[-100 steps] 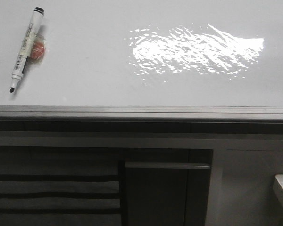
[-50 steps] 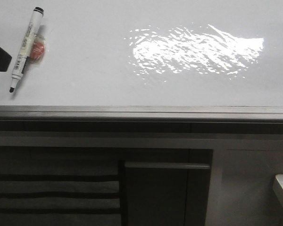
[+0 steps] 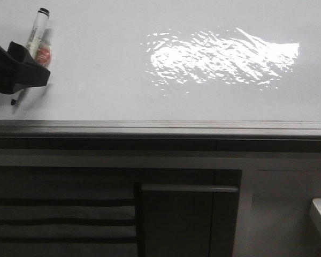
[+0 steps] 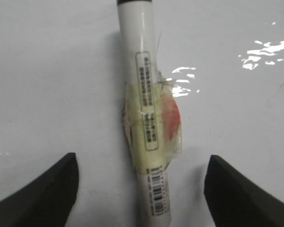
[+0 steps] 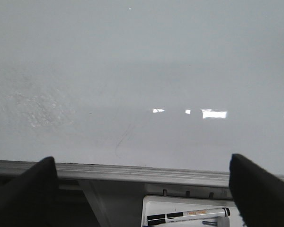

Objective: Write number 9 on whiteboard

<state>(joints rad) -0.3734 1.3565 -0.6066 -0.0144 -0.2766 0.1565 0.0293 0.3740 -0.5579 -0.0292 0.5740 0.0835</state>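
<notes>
1 whiteboard (image 3: pixel 166 101), lying flat, glossy w/ rippled glare patch. 1 marker (image 3: pixel 34 33) on its far-left part, white barrel, black cap, red-orange blob taped at mid-barrel. 2nd marker (image 5: pixel 188 215) in a white tray (image 5: pixel 154 204) beyond board's grey edge, right wrist view only. No inked 9 visible on board.

Vs 0.5 s ago: left gripper (image 3: pixel 17 72) in from left edge, now covering marker's lower half; marker itself unmoved.

Left gripper spread wide, fingers (image 4: pixel 47 187) either side of barrel, not touching, holding nothing. Right gripper (image 5: pixel 142 198) also wide, empty, over board's edge.
</notes>
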